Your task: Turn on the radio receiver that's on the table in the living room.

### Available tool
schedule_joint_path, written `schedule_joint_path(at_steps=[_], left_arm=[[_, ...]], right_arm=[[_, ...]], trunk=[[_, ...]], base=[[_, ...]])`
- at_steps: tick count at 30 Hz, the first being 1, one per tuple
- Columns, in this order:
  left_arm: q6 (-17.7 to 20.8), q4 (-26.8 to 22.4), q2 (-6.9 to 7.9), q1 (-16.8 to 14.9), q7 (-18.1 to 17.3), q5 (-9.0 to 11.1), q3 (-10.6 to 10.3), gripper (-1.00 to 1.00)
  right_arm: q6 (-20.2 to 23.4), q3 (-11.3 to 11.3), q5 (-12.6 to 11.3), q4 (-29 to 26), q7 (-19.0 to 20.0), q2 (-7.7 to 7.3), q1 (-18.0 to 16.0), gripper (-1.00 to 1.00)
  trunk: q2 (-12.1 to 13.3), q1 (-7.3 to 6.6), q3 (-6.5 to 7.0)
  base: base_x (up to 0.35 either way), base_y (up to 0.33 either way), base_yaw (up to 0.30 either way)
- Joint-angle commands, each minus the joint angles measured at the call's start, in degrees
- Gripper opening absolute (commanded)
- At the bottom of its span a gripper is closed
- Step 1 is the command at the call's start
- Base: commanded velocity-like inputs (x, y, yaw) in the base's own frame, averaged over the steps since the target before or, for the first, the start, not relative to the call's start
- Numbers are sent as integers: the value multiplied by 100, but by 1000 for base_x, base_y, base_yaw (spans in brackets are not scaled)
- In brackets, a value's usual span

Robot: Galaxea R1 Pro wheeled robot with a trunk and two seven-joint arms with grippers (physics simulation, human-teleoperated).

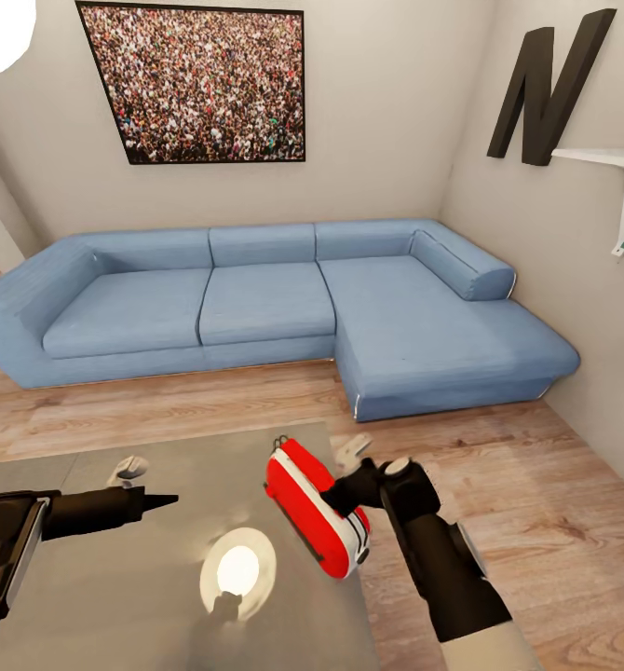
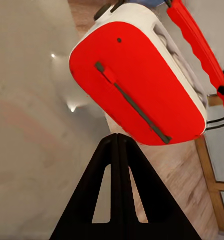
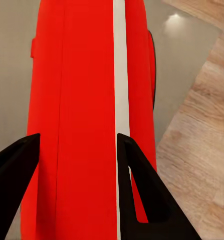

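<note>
Room: living room, blue sofa (image 1: 275, 308) along the beige wall, light wood floor (image 1: 535, 485).
Radio: the radio (image 1: 317, 508) sits tilted at the right edge of the grey surface (image 1: 98, 596), apparently lifted off it, its long handle on top, at the right gripper.
Right gripper: the right gripper (image 1: 354, 494) has its jaws spread around the radio's handle; in the wrist view a finger (image 3: 142, 195) lies on each side of the red handle, so it looks to be holding it.
Left gripper: the left gripper (image 1: 154, 503) hovers over the surface, well apart from the radio, jaws closed to a point and holding nothing, aimed at the radio's red face (image 2: 137, 85).
Progress: radio reached and seemingly gripped; switching it on is, I'd judge, still to do. A slider on a dark slot (image 2: 109, 75) shows on that face, likely the switch.
Writing: a big black letter "N" (image 1: 547, 84) on the right wall; no brand or label readable on the radio. The crowd photo (image 1: 196, 82) carries no text.
</note>
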Motion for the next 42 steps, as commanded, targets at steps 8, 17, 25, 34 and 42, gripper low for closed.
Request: schedule_joint_path(at_steps=[8,17,25,34,42], left_arm=[[-9,9,7,0,0,5,-1,-100],[-18,10,7,0,0,6,0,-100],[-18,11,7,0,0,7,-4,-100],[-11,13,10,0,-7,8,-5,-100],[-18,135,2,0,14,-8,3,-100]], right_arm=[[-594,39,-122,754,-306,1,-8,-100],[-751,482,-751,1008,-965,1,-9,-100],[-756,535,-937,1055,-1043,1,-10,-100],[-756,527,-967,1066,-1055,1,-10,-100],[-887,489,-970,1206,-1183,1,29,-100]], trunk=[[0,0,0],[0,0,0],[0,0,0],[0,0,0],[-1,0,0]], base=[[0,0,0],[0,0,0],[0,0,0],[0,0,0],[0,0,0]])
